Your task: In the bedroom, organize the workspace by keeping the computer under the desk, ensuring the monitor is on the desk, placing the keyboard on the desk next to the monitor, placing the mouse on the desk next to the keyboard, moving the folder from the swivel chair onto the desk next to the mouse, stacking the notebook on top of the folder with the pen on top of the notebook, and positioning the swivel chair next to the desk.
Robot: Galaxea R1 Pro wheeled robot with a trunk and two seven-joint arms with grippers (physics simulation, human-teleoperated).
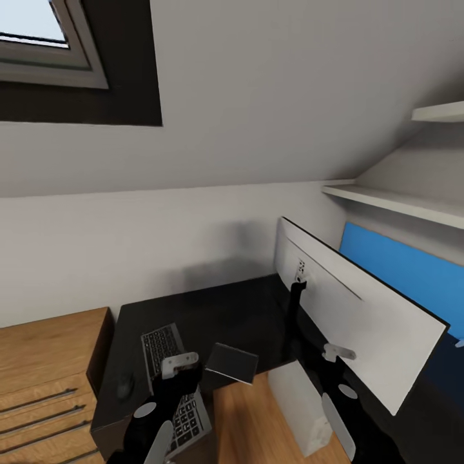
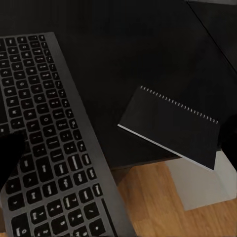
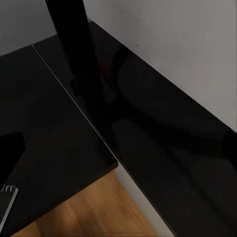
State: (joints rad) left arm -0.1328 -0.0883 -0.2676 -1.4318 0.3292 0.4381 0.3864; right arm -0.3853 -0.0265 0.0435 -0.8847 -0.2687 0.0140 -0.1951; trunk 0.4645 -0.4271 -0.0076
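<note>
Keyboard (image 2: 47, 143) fills left wrist cam; monitor (image 1: 361, 309) in head cam.

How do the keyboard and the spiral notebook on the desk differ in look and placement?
The keyboard is long and slim, with dark keys in a silver-grey frame; the notebook is a shorter, plain dark rectangle with a spiral binding along one edge. In the head view the keyboard overhangs the front edge of the desk by its near end, while the notebook pokes only a corner past that edge. Both lie flat on the glossy black top, side by side but apart.
</note>
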